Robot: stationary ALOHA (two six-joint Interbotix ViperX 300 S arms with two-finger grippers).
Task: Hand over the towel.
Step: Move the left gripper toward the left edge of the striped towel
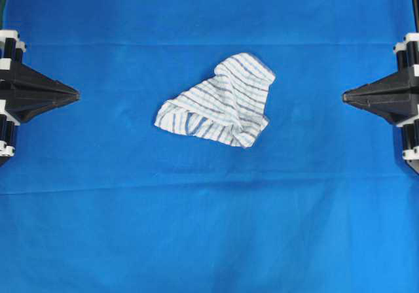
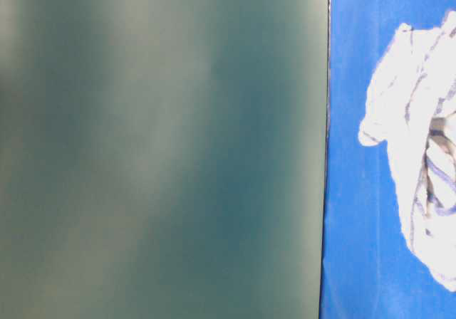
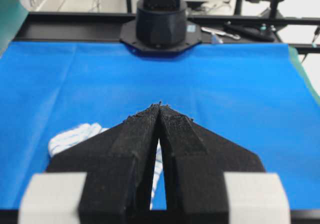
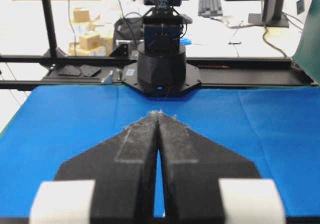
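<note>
The towel (image 1: 220, 101), a small white cloth with thin blue and grey stripes, lies crumpled at the middle of the large blue cloth. It also shows at the right of the table-level view (image 2: 420, 155) and peeks out left of the fingers in the left wrist view (image 3: 70, 138). My left gripper (image 1: 76, 95) is shut and empty at the left edge, well clear of the towel; its tips touch in the left wrist view (image 3: 160, 105). My right gripper (image 1: 345, 97) is shut and empty at the right edge, also apart from the towel; its tips meet in the right wrist view (image 4: 158, 114).
A large plain blue cloth (image 1: 209, 227) covers the table. The opposite arm's base stands at the far edge in each wrist view (image 3: 161, 24) (image 4: 161, 64). A blurred grey-green surface (image 2: 157, 148) fills most of the table-level view.
</note>
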